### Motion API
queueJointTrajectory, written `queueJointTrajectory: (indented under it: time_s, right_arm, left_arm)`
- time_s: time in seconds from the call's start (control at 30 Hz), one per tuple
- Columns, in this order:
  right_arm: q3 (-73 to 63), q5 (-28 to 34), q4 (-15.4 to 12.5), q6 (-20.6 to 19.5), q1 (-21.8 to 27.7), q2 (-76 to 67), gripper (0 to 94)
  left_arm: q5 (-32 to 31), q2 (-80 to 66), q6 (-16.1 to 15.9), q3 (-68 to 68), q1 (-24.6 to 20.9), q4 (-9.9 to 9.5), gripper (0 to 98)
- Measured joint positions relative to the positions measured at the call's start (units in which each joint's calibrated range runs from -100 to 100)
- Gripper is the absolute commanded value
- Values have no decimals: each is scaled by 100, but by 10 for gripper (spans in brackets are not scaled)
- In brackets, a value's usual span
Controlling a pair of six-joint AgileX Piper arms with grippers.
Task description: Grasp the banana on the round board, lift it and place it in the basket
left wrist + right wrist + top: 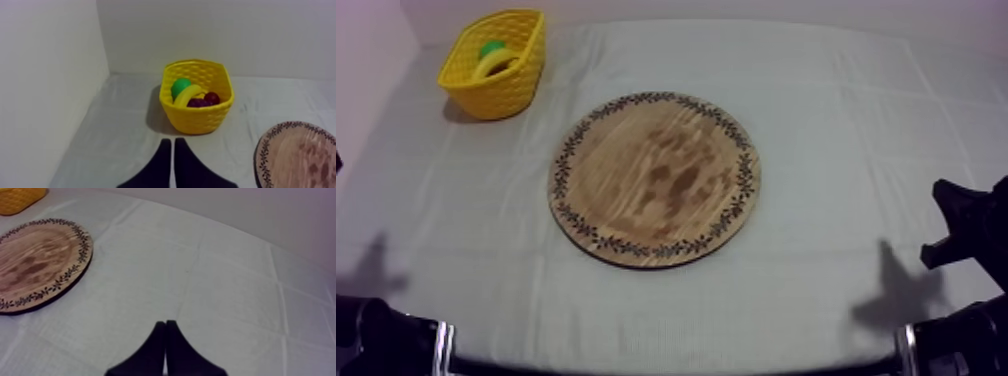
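The banana lies inside the yellow basket, between a green pear and dark purple grapes. From above, the basket stands at the table's far left with the banana in it. The round wooden board sits bare at mid-table. My left gripper is shut on nothing, its fingers a narrow wedge on the cloth short of the basket. My right gripper is shut as well, over bare cloth beside the board.
A pale wall runs along the table's left side behind the basket. Black arm parts sit at the right edge, and more at the lower left. The basket's corner shows past the board.
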Motion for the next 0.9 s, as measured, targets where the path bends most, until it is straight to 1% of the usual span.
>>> queueJointTrajectory:
  time_s: [0.2,0.47,0.73,0.9]
  right_arm:
    - [0,0,0,-18,0,0,3]
    - [0,-8,0,-26,0,0,3]
    - [0,-8,0,-16,0,0,3]
    - [0,-8,0,-14,0,0,3]
  left_arm:
    - [-529,-517,75,960,-36,12,0]
    - [-657,-909,147,1824,-75,-2,0]
    - [-805,-1144,174,2241,-75,12,0]
    - [-1021,-1271,175,2511,-75,-2,0]
